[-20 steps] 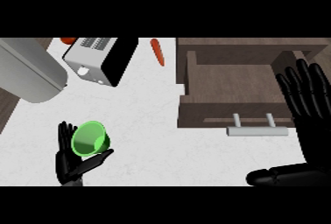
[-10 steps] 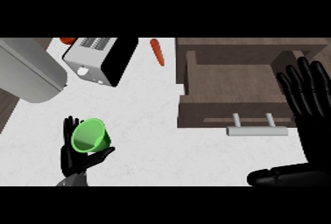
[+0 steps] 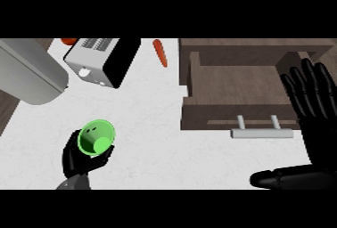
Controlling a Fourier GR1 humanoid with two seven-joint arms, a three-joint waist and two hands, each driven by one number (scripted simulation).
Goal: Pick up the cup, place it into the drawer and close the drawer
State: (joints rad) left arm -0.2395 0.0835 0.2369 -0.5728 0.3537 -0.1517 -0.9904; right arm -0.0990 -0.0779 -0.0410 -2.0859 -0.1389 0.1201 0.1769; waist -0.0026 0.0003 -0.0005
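while cradled in the left hand point(image 3: 82, 159), the green cup point(image 3: 96, 138) tilts.

White counter point(image 3: 153, 133), toaster point(image 3: 105, 60), carrot point(image 3: 160, 53), grey appliance point(image 3: 30, 73)

Illumination noted as even and diffuse; no single source identified. White marbled countertop point(image 3: 151, 133) rendered bright, without glare. Darker shading seen along the inner walls of the open brown wooden drawer point(image 3: 230, 84). Bright green plastic cup point(image 3: 96, 137) evenly lit; little tonal detail recorded on the black left hand point(image 3: 77, 161) curled round it.
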